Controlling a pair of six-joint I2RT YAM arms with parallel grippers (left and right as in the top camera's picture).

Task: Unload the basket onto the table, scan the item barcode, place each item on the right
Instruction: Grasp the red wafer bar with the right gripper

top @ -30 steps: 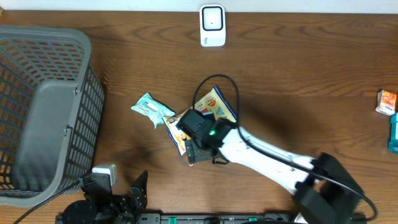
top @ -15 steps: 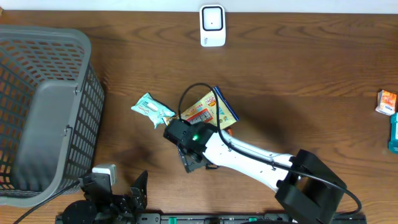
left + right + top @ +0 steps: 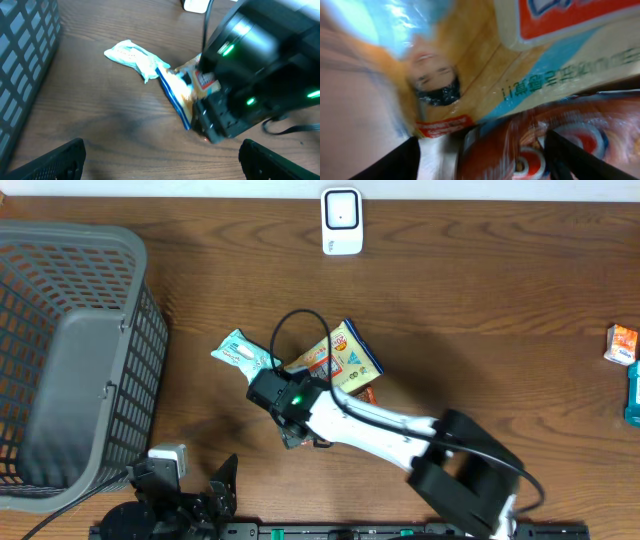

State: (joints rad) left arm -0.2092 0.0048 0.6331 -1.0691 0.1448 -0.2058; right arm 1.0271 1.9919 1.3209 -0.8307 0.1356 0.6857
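Observation:
A pile of snack packets lies mid-table: a yellow bag (image 3: 335,355), a teal packet (image 3: 240,352), and a red-brown packet (image 3: 520,155) partly under the yellow bag (image 3: 530,65). My right gripper (image 3: 300,435) is low over the pile's near-left end. It is open, and in the right wrist view its gripper (image 3: 485,160) straddles the red-brown packet with a gap showing on the left side. The white scanner (image 3: 341,220) stands at the table's far edge. My left gripper (image 3: 162,160) hangs open over bare wood near the front edge, facing the teal packet (image 3: 132,55).
A large grey basket (image 3: 70,350) fills the left side. At the right edge sit a small orange box (image 3: 622,344) and a teal item (image 3: 633,392). The right arm (image 3: 400,430) crosses diagonally from the front right.
The right gripper has slid left along the pile, and its jaws have narrowed somewhat. The yellow bag has stayed in place. The left arm is still.

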